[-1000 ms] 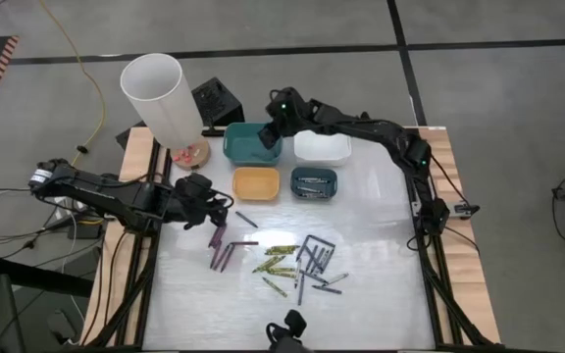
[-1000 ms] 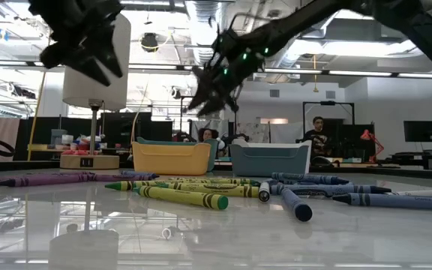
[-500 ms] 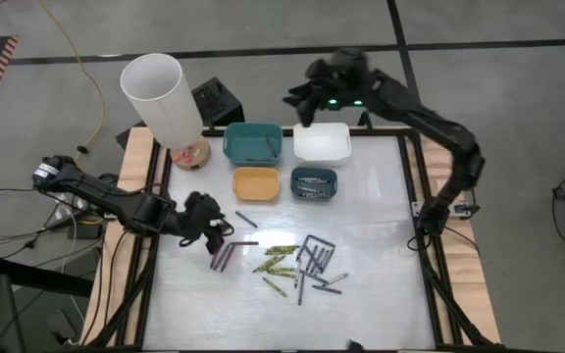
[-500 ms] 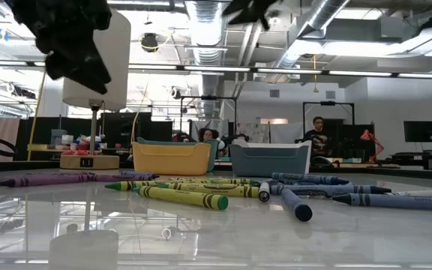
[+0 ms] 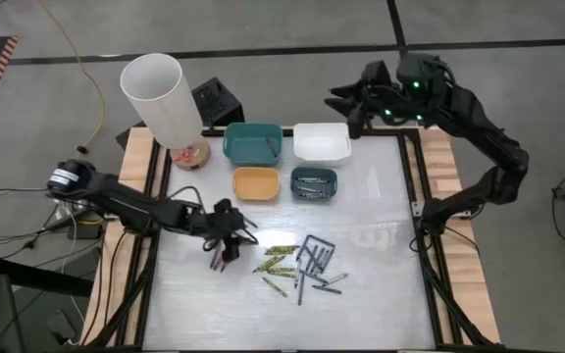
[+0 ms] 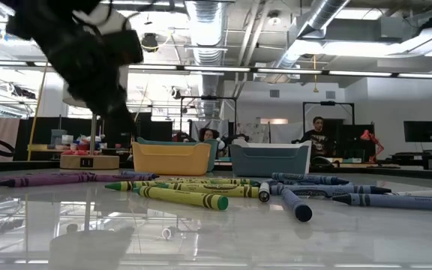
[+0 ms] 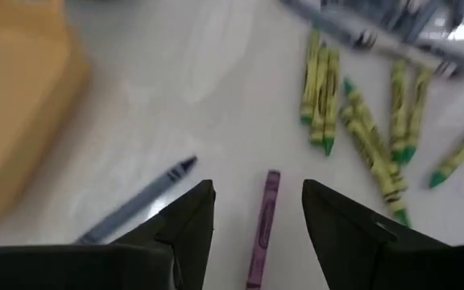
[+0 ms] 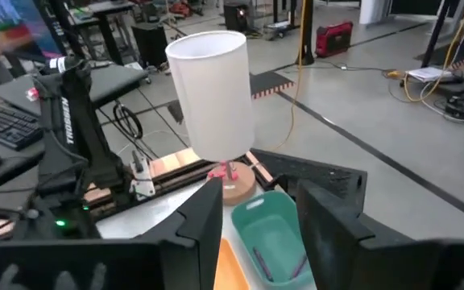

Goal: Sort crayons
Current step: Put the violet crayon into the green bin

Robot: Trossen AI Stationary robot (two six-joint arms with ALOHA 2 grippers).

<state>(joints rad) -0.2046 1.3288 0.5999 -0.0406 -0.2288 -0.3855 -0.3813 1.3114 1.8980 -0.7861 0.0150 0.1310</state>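
Note:
Crayons lie loose on the white table: purple ones, yellow-green ones and grey and blue ones; they also show in the low view. My left gripper hangs open just above the purple crayons. In the left wrist view its fingers stand on either side of one purple crayon without touching it. A grey-blue crayon lies beside it. My right gripper is open and empty, high up beyond the table's far edge.
Four small bins stand at the far side: teal, white, orange and dark blue with crayons in it. A lamp with a white shade stands at the far left corner. A person is in the room behind.
My left gripper has gone toward the table's right and near edges and come down over the purple crayons. My right gripper has left the teal bin, risen and swung right, out past the table's far edge. The crayons have kept their places.

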